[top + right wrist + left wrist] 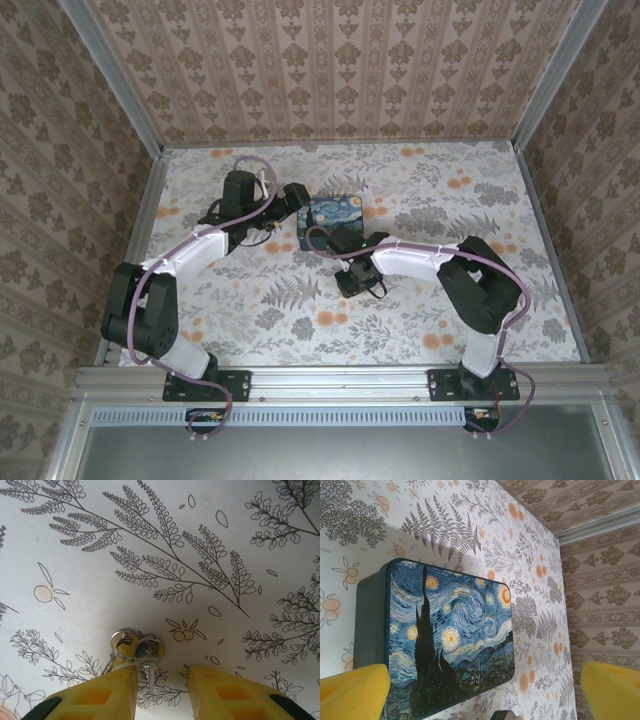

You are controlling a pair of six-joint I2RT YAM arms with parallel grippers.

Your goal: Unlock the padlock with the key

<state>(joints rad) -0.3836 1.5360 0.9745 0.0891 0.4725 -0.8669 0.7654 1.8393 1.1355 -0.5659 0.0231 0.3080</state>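
Observation:
Two small silver keys on a ring lie flat on the printed tabletop in the right wrist view. One key points its blade back between my right gripper's yellow fingers. The other key sits just left of it, partly behind the left finger. My right gripper is open low over the table, with its jaws on either side of the key blade and not pinching it. My left gripper is wide open beside the Starry Night box. A small dark thing shows at the bottom edge; I cannot tell if it is the padlock.
The Starry Night box lies near the table's middle between the left gripper and the right gripper. Patterned walls enclose the table on three sides. The floral tabletop stretches to the right of the box.

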